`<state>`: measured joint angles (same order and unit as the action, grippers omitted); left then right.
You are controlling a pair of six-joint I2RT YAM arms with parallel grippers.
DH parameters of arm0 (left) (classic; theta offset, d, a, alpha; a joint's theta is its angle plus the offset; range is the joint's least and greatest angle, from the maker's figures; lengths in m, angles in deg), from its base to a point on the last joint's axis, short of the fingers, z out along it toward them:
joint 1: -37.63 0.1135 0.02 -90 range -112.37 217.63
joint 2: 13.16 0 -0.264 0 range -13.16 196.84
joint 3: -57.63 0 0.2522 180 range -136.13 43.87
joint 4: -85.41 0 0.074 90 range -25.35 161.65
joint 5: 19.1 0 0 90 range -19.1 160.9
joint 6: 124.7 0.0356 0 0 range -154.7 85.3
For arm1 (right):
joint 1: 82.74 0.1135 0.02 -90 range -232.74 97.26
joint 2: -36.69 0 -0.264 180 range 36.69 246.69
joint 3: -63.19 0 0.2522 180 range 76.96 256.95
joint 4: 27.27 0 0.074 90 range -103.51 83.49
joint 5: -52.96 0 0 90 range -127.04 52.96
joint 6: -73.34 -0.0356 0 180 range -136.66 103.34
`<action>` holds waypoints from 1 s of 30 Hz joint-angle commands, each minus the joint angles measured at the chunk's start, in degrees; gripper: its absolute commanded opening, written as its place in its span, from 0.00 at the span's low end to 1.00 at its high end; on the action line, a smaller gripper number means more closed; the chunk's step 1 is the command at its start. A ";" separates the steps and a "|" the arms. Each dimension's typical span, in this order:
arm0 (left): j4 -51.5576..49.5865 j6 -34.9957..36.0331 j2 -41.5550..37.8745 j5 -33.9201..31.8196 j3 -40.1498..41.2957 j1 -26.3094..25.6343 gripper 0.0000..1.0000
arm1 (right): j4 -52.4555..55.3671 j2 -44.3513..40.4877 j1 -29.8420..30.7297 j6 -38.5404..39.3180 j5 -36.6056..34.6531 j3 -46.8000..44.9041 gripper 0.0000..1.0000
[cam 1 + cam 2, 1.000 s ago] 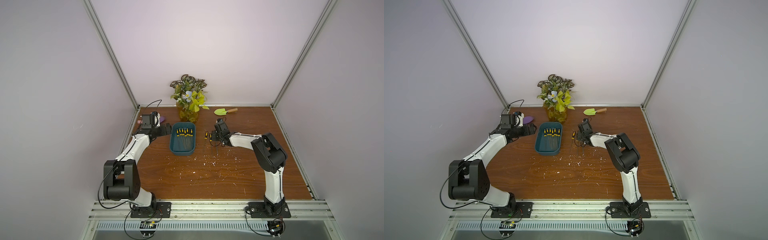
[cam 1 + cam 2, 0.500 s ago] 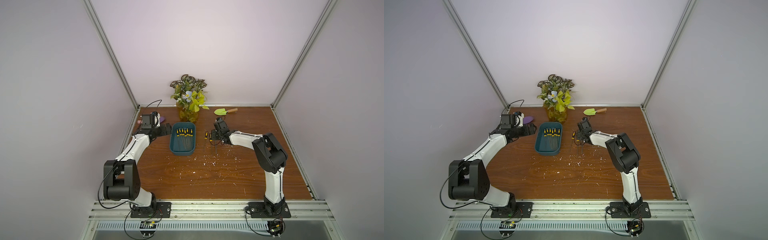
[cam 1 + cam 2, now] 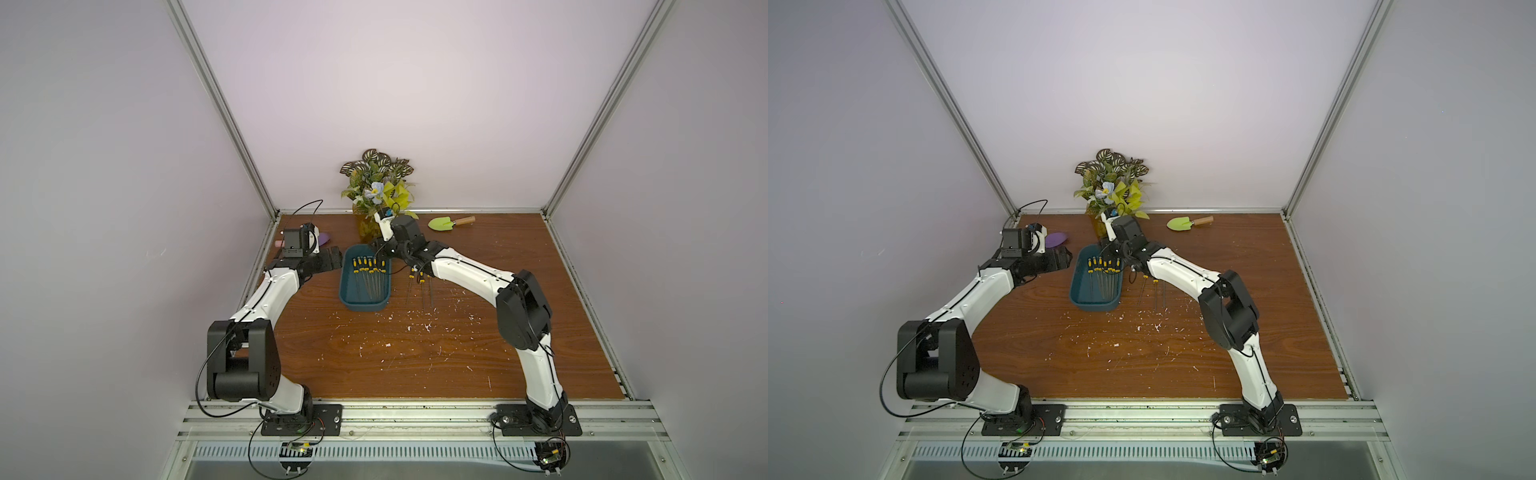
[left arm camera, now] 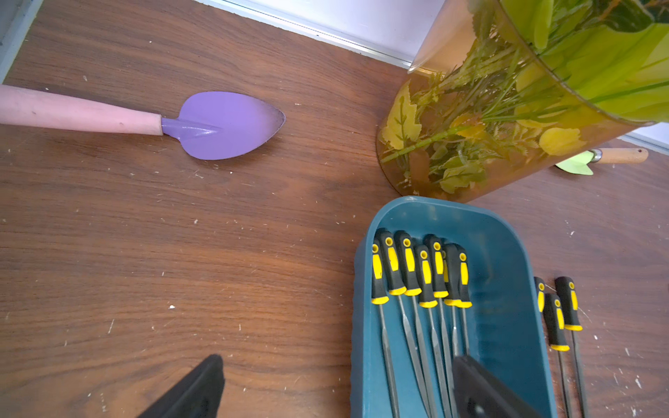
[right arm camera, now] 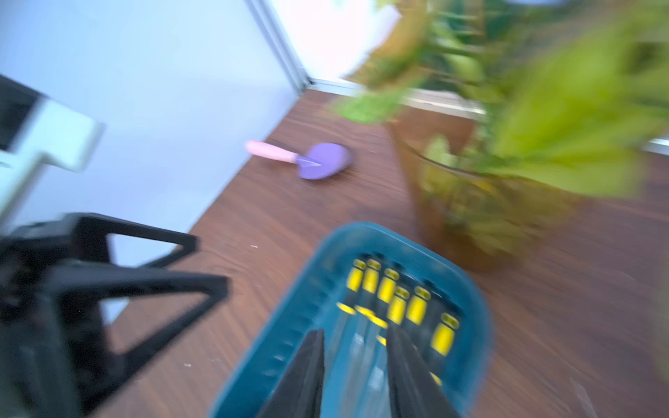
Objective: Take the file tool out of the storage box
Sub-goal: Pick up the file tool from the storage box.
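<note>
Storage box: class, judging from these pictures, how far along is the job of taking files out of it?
Done: three files lie on the table beside the storage box. In hand: nothing; the right gripper hovers open over the box. Left: several files lie inside.

Both top views were bright and evenly lit by diffuse overhead light. The pale walls [image 3: 415, 83] showed no glare. Only short, soft shadows lay under the arms on the wooden surface [image 3: 457, 365], and focus was sharp throughout.

The left wrist view was sharp, with wide-angle stretching towards its edges. Light passed through the amber vase [image 4: 470, 144].

The right wrist view was heavily blurred. The storage box [image 5: 275, 343], the yellow file handles [image 5: 416, 311] and the foliage [image 5: 564, 119] were smeared, and the far wall was overexposed.
</note>
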<state>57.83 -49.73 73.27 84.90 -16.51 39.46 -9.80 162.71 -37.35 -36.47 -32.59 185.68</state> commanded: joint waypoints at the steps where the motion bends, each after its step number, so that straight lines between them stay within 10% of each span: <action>1: -0.94 -0.15 -1.27 -1.41 -0.62 0.46 1.00 | 9.76 6.62 1.03 -0.90 4.85 8.80 0.32; 10: -1.91 -0.70 -1.97 -4.11 -0.96 0.64 1.00 | 26.65 21.69 3.64 -2.39 2.12 32.02 0.29; 30: -1.73 -0.15 -1.80 -2.13 -1.06 0.67 1.00 | 29.11 24.84 4.37 0.45 -7.19 31.75 0.25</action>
<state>57.19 -49.93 72.62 82.25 -16.53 39.57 18.26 187.17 -33.31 -37.04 -37.84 214.93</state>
